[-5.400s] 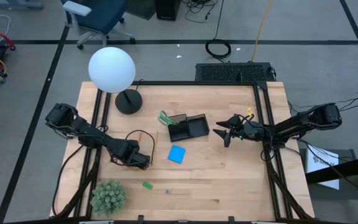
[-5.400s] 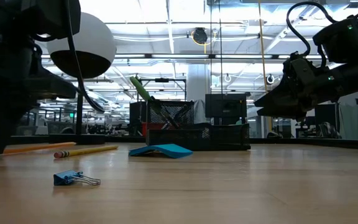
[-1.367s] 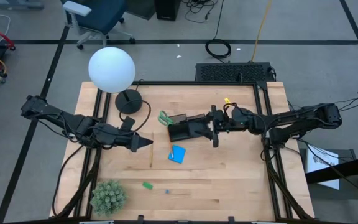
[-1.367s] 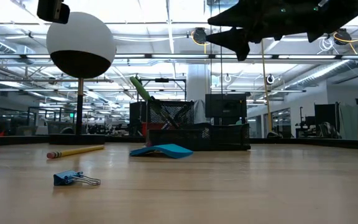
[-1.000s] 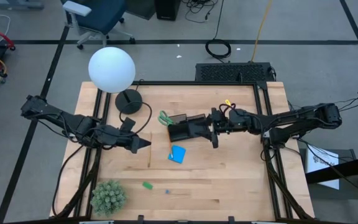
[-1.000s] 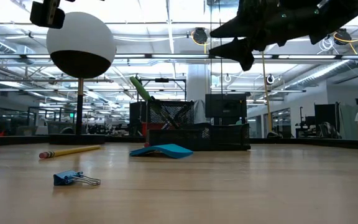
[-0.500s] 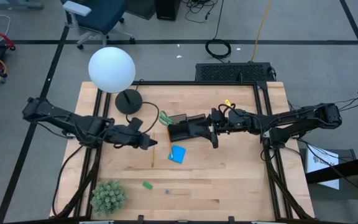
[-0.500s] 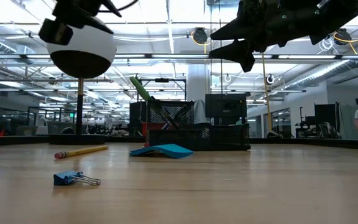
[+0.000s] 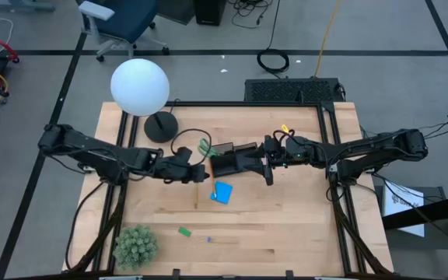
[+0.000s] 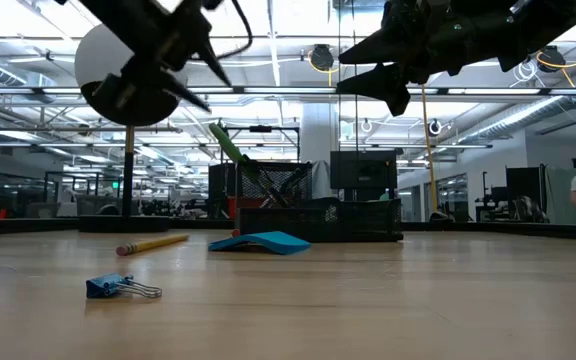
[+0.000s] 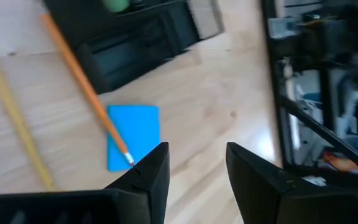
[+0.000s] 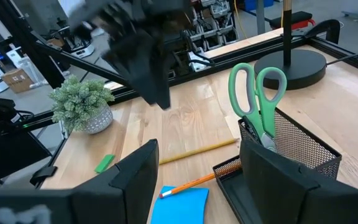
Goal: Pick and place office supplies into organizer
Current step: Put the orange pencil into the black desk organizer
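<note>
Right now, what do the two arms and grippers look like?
Both arms are dark, slim and jointed, with black cables looped along them. The left gripper and the right gripper each end in two flat, dark, matte fingers. The right arm carries a small yellow tag near its wrist.

L pincer (image 9: 203, 174) moved right across desk (image 9: 302, 225) to organizer (image 9: 236, 162), jaws now parted. One pencil (image 11: 86, 90) now leans on organizer w/ tip over note pad (image 9: 222, 192). R arm moved in over organizer.
</note>
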{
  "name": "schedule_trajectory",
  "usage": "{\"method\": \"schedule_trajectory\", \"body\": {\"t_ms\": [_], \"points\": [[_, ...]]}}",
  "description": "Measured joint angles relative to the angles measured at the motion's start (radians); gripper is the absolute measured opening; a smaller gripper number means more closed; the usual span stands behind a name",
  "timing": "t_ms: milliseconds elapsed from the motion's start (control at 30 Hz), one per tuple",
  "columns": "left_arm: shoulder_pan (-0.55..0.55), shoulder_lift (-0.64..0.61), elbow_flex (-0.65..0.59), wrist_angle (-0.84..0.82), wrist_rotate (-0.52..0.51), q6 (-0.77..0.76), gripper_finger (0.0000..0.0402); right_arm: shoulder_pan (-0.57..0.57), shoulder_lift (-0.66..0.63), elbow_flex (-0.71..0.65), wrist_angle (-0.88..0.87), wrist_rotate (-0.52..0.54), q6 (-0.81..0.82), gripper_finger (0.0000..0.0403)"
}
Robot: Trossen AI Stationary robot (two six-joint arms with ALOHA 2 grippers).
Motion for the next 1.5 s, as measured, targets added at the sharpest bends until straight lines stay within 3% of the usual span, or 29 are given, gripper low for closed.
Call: {"method": "schedule_trajectory", "body": {"t_ms": [433,1067,1500], "points": [[0.025,0.115,0.000,-0.011,0.009,-0.141,0.0150,0.000,0.000,0.000,0.000,-0.001,0.000,0.0217],[0.069,0.132,0.000,-0.010,0.002,-0.193,0.0150,0.000,0.000,0.000,0.000,-0.001,0.000,0.0217],[0.075,0.326,0.006,0.128,0.108,-0.290,0.0149,0.000,0.000,0.000,0.000,-0.001,0.000,0.0217]]}}
